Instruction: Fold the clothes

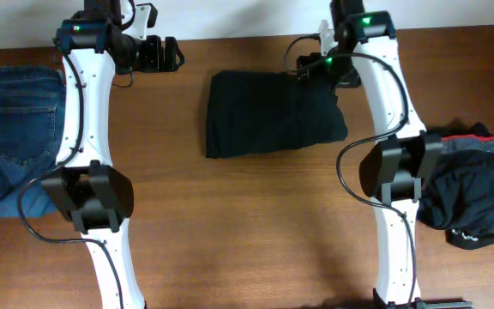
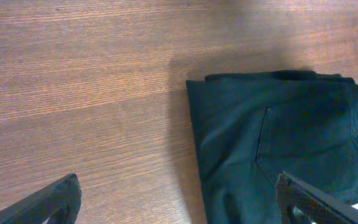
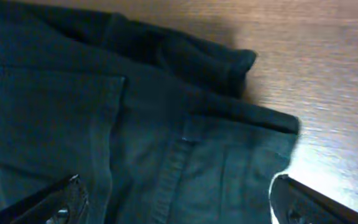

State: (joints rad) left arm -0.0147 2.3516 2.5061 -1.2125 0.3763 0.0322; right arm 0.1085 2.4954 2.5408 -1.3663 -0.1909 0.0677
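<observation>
Across the whole overhead view runs a brown wood-grain surface (image 1: 247, 223), with a pale strip of wall (image 1: 230, 17) beyond its far edge. Well left of the folded black trousers (image 1: 273, 112), blue denim jeans (image 1: 15, 129) lie flat at the surface's edge, a stitched back pocket facing up. Between the jeans and the trousers, near the far edge, the left claw (image 1: 177, 56) hangs over bare wood, its jaws spread wide and holding nothing. The trousers lie mid-surface toward the far side, folded into a rough rectangle. They are matte black, and a back pocket shows in the left wrist view. The side nearest the left claw is straight; the right side is lumpier, with a rolled fold. Over their far right corner the right claw (image 3: 179, 202) stands open and empty. Well right of the trousers, a crumpled black garment (image 1: 474, 197) with a grey waistband edged in red lies partly under the right arm (image 1: 393, 163).
</observation>
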